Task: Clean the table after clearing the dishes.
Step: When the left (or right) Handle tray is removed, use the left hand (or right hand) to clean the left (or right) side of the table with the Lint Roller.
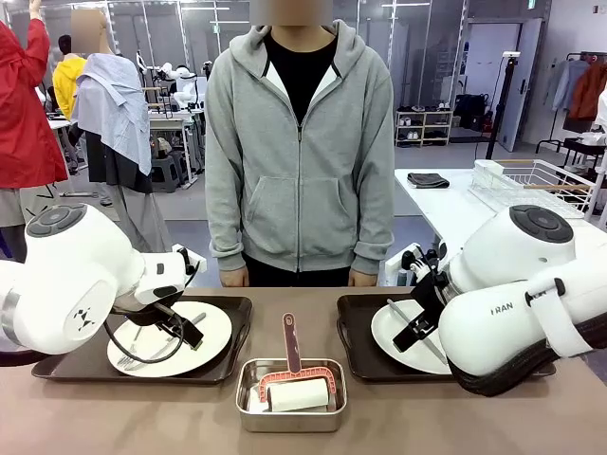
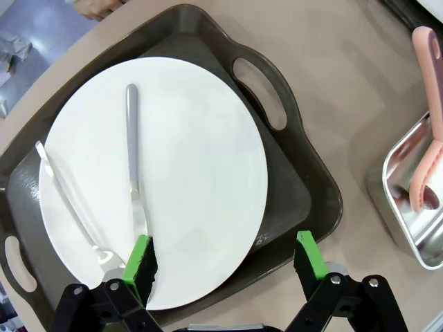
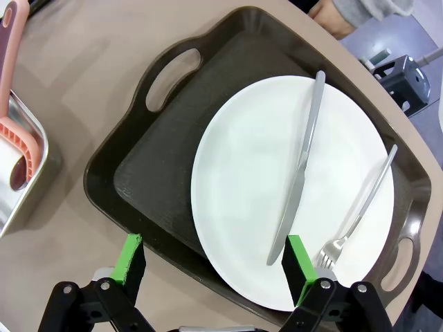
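Dishes (image 1: 216, 327) are set on the tabletop (image 1: 114, 422), one trayed plate to either side of the steel pan (image 1: 289, 424). Left tool (image 2: 225, 252) is held wide across the rim of the plate left of the pan. Right tool (image 3: 214, 261) is likewise wide at the plate right of the pan. Nothing is gripped.

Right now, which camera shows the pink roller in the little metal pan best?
The front view: the whole roller lies in the pan, handle and white roll unobstructed. The left wrist view catches part of its pink handle at the edge; the right wrist view, a cropped end.
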{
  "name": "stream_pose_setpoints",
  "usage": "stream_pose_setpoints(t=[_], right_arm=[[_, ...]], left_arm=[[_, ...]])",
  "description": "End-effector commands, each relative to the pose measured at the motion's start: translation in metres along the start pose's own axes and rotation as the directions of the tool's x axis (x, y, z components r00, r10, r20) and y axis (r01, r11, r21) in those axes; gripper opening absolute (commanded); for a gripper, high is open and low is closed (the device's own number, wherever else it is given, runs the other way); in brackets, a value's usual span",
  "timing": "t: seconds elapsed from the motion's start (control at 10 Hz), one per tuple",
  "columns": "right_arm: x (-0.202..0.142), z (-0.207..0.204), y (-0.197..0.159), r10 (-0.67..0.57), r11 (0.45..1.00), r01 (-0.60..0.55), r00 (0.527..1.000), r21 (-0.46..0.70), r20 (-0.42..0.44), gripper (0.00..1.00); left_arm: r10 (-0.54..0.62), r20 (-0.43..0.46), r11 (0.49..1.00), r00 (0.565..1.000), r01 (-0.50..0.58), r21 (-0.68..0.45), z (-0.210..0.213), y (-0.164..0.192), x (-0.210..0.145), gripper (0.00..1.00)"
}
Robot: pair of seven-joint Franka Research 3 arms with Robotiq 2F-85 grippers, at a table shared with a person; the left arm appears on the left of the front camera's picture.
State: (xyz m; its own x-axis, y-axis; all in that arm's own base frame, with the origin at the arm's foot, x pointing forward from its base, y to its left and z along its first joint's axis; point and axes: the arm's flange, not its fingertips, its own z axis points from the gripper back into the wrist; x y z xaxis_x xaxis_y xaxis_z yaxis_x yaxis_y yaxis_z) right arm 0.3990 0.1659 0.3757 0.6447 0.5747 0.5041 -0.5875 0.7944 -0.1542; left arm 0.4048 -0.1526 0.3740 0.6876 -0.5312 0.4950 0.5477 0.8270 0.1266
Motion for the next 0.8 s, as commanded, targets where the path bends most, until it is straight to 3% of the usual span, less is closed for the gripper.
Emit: stream_pose_setpoints(t=[0.0,0.2,0.3,0.4,0.5,0.6,0.7], right_arm=[[0.033,0.019,-0.022,-0.009,0.996,0.013,0.999,0.092,-0.041,1.0],[0.068,0.049,-0.067,-0.092,0.959,0.11,0.992,0.26,-0.081,1.0],[0.073,0.062,-0.095,-0.192,0.889,0.213,0.977,0.406,-0.093,1.0],[0.064,0.075,-0.129,-0.339,0.739,0.35,0.932,0.575,-0.13,1.0],[0.041,0.086,-0.157,-0.468,0.603,0.423,0.874,0.676,-0.128,1.0],[0.012,0.097,-0.176,-0.559,0.507,0.431,0.824,0.746,-0.097,1.0],[-0.028,0.11,-0.2,-0.67,0.389,0.425,0.739,0.818,-0.065,1.0]], left_arm=[[0.0,-0.031,0.996,1.0,-0.003,-0.095,0.01,0.019,0.023,1.0],[0.055,-0.1,0.937,0.993,-0.086,-0.34,0.031,0.064,0.048,1.0],[0.1,-0.089,0.862,0.991,-0.131,-0.489,0.046,0.091,0.054,1.0],[0.178,-0.041,0.728,0.983,-0.16,-0.667,0.067,0.124,0.05,1.0],[0.329,0.036,0.613,0.944,-0.185,-0.768,0.09,0.159,0.032,1.0],[0.474,0.089,0.516,0.876,-0.195,-0.834,0.106,0.189,0.004,1.0],[0.615,0.044,0.391,0.788,-0.256,-0.884,0.112,0.22,-0.04,1.0]])
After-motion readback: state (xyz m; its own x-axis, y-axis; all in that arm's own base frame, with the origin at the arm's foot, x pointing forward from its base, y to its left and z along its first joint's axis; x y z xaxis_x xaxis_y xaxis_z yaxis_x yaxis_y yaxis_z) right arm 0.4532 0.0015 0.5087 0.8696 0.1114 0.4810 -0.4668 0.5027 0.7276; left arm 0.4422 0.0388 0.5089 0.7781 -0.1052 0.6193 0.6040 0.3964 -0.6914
